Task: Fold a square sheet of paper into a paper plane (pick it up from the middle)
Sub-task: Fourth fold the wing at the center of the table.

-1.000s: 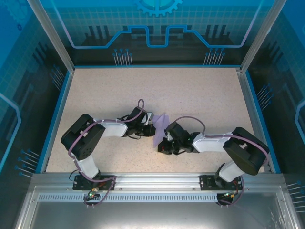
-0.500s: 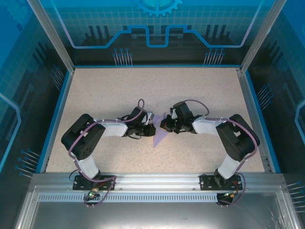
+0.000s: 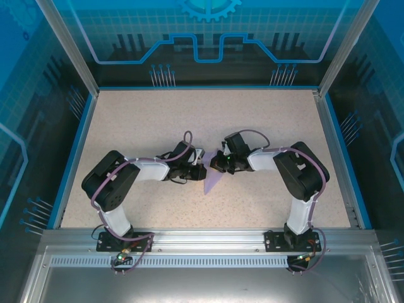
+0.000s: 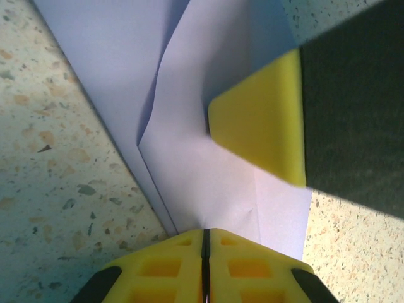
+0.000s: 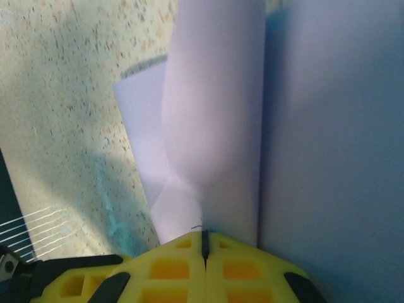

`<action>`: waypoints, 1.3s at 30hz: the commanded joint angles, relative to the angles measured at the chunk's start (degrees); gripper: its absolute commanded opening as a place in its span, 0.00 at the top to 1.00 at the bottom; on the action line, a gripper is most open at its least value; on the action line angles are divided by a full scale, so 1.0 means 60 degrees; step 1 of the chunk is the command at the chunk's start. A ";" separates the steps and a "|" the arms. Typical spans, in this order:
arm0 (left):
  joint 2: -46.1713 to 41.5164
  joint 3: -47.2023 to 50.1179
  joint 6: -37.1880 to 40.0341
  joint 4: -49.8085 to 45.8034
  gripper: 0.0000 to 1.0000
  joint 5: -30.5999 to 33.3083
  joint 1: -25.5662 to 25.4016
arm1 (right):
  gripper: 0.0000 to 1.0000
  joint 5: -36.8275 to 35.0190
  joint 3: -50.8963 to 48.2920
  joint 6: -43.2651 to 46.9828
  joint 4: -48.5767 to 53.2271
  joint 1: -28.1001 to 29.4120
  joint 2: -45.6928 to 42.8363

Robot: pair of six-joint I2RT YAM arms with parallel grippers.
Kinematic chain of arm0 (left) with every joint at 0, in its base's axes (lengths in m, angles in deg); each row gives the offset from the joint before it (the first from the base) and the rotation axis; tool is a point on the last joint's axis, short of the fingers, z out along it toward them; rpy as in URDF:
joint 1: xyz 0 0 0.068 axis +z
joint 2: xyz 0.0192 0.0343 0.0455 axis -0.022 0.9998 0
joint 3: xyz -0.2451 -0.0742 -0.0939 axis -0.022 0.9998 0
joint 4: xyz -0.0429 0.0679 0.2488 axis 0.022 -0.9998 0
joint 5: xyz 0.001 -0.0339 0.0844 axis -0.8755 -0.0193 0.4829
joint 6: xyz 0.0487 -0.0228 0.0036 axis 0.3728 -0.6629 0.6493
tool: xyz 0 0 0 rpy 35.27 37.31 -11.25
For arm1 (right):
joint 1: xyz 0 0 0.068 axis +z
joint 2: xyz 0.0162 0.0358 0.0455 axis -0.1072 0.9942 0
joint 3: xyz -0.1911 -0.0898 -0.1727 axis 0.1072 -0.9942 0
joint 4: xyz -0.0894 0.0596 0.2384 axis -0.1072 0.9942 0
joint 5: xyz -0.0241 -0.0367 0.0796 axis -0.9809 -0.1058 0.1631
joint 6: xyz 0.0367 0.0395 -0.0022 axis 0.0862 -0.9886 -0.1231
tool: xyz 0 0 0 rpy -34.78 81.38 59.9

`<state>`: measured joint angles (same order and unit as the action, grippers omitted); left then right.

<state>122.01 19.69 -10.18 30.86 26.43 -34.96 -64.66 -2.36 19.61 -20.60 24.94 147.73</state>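
A: Left gripper (image 4: 205,238) is holding what, please?
B: Its 2 yellow fingers (image 4: 170,268) are pressing together on the thin lavender-purple sheet of paper (image 4: 189,158). The right gripper (image 5: 204,237) is pinching it too.
A: Where is the sheet resting?
B: On the speckled beige table (image 3: 265,126), between both grippers, 1 flap curling up.

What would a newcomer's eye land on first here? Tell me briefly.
The lavender paper at mid-table, part-folded with a creased flap curling up. The left gripper and right gripper meet nose to nose over it, both shut on it.
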 commanded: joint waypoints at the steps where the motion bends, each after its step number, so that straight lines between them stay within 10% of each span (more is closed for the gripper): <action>1: 0.0657 0.0415 0.0451 -0.1575 0.90 0.1332 0.0026 | 0.96 -0.1388 0.0399 0.0903 0.1096 -0.0172 0.0038; 39: 0.0732 0.0685 0.0990 -0.1806 0.92 0.1608 0.0029 | 0.97 -0.0835 0.1857 0.2004 0.1293 -0.1008 0.1166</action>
<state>122.09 20.00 -6.09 32.43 28.99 -35.20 -68.75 7.34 29.69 -14.50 20.52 152.80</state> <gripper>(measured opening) 0.085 0.042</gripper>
